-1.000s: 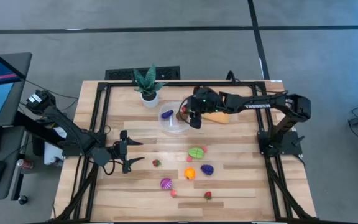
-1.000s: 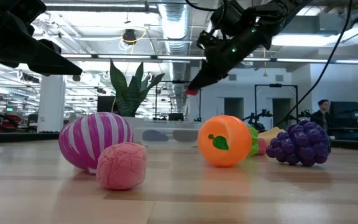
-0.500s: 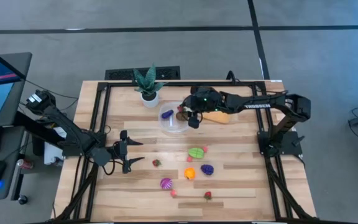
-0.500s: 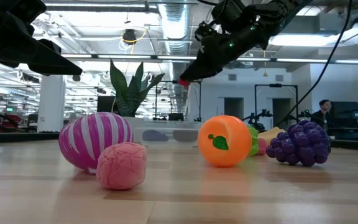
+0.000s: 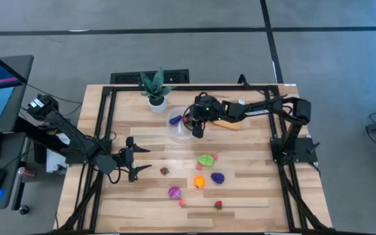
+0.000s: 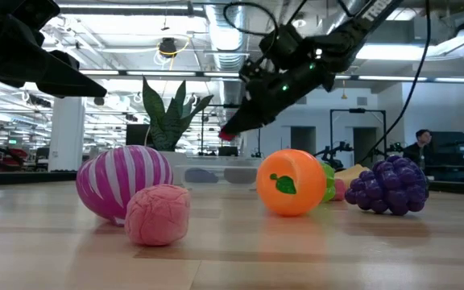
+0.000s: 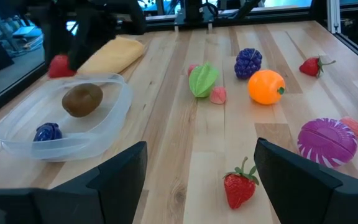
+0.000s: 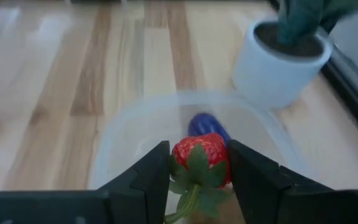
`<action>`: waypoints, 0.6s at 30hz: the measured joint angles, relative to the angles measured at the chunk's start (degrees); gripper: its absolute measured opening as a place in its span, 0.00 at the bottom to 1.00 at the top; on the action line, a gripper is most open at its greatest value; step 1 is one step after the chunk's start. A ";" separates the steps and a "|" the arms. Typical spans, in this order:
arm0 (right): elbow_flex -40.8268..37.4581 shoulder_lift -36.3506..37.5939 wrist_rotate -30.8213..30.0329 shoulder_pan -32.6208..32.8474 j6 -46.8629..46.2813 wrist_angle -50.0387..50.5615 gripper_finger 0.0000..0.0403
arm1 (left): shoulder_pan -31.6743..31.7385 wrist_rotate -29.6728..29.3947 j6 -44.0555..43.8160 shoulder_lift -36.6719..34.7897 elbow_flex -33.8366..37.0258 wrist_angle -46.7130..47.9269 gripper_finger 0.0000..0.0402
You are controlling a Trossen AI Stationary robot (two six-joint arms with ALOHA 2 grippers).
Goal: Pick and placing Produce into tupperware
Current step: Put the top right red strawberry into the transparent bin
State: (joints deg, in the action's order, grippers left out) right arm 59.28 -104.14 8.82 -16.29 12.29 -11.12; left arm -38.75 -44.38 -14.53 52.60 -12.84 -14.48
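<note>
My right gripper (image 5: pixel 198 128) hovers over the clear round tupperware (image 5: pixel 182 128), shut on a red strawberry (image 8: pixel 199 157). A brown kiwi (image 7: pixel 82 99) and a purple piece (image 7: pixel 47 132) lie inside the tub (image 7: pixel 67 121). Loose produce rests on the table nearer the front: a green piece (image 5: pixel 205 159), an orange (image 5: pixel 200 182), purple grapes (image 5: pixel 217 177), a striped purple piece (image 5: pixel 174 192), and two strawberries (image 5: pixel 164 171) (image 5: pixel 219 204). My left gripper (image 5: pixel 136 163) waits open at the table's left, touching nothing. My right gripper pinches the strawberry's red body (image 8: pixel 194 149) between its two fingers, one on each side. The fingers slant down from the table's right. The strawberry (image 6: pixel 228 135) is lifted clear above the tub, its green leaves and stem (image 8: pixel 188 190) turned toward the wrist.
A white pot with a green plant (image 5: pixel 155 98) stands just behind the tub's left side. A folded yellow-orange cloth (image 5: pixel 230 122) lies right of the tub, under my right arm. A small pink piece (image 5: pixel 182 202) sits near the front edge.
My right gripper has carried the strawberry toward the table's left, rising a little and then coming down, from the tub's right rim to a spot over the tub. It has stayed shut on the fruit. My left arm has kept still.
</note>
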 joint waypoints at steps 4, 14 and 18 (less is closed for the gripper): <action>-0.23 -0.76 0.19 -0.31 -0.30 -0.29 0.44 | -0.01 0.00 0.07 0.00 0.00 0.04 0.71; -0.14 -3.08 1.66 -0.17 -1.79 -1.68 0.44 | -0.01 0.00 0.18 0.00 0.00 0.04 0.71; -0.14 -3.08 1.66 0.14 -1.79 -1.94 0.45 | -0.01 0.00 0.18 0.00 0.00 0.04 0.71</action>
State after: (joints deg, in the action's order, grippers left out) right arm 59.13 -107.22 10.48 -16.15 10.49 -13.05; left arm -38.76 -44.38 -14.35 52.60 -12.84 -14.44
